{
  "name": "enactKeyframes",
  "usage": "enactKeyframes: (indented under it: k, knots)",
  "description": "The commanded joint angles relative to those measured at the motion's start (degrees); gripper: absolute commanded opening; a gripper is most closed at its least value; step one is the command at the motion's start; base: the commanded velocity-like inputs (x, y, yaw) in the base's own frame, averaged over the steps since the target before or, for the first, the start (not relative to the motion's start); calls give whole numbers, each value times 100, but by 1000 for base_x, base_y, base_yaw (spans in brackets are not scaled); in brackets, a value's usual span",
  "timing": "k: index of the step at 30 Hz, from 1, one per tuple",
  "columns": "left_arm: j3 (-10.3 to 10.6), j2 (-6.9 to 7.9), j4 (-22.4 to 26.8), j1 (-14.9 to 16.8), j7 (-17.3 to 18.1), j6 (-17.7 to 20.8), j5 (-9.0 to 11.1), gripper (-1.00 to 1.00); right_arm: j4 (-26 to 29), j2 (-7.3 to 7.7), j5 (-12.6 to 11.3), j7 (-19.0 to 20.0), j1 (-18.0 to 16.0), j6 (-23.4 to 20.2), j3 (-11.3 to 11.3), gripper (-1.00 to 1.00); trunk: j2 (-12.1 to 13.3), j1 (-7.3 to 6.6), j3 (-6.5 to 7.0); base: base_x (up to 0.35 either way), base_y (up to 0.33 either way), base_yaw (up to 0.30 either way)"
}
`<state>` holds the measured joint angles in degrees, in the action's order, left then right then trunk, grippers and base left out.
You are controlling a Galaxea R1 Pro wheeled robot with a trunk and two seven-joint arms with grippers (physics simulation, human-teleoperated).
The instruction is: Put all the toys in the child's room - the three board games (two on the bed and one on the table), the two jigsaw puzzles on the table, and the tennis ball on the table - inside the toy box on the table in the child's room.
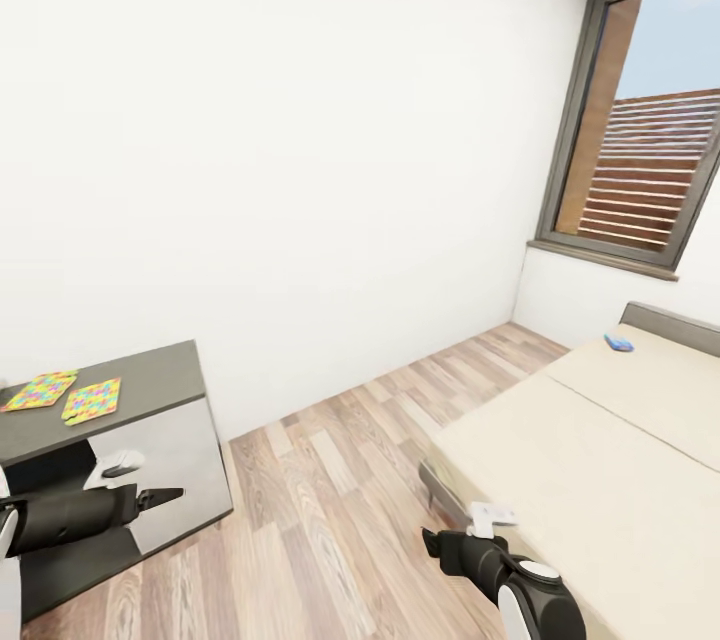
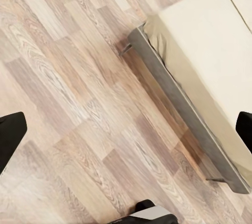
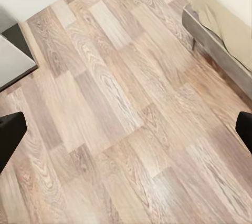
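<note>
White walls and a wood-plank floor (image 1: 340,480) are seen from the head view, with a grey-framed window (image 1: 640,120) at the right. Two jigsaw puzzles (image 1: 65,393) are laid flat, side by side, on the dark bench (image 1: 150,380) at the left, above and well apart from the left gripper (image 1: 165,497). A small blue board game (image 1: 618,343) is seen on the bed (image 1: 600,440) near the headboard (image 1: 675,325), far from the right gripper (image 1: 432,542). Both grippers are held low over the floor. In each wrist view the fingers (image 2: 10,134) (image 3: 10,134) are spread wide at the frame edges, with nothing between them.
</note>
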<state>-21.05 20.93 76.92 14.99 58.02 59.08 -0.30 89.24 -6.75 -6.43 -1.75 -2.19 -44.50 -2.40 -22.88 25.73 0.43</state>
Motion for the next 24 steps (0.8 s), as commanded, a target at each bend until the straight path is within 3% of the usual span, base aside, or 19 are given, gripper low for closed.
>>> enactKeyframes:
  k: [1,24]
  knots:
    - [-5,-1,-2,4,25,44,-5,100,6,-1,-42,-18,-1,-24,3,100,-4,5,1,276,94,191]
    - [-5,-1,-2,4,25,37,-5,100,6,-1,-44,-18,-1,-24,3,100,-4,5,12,231,14,27]
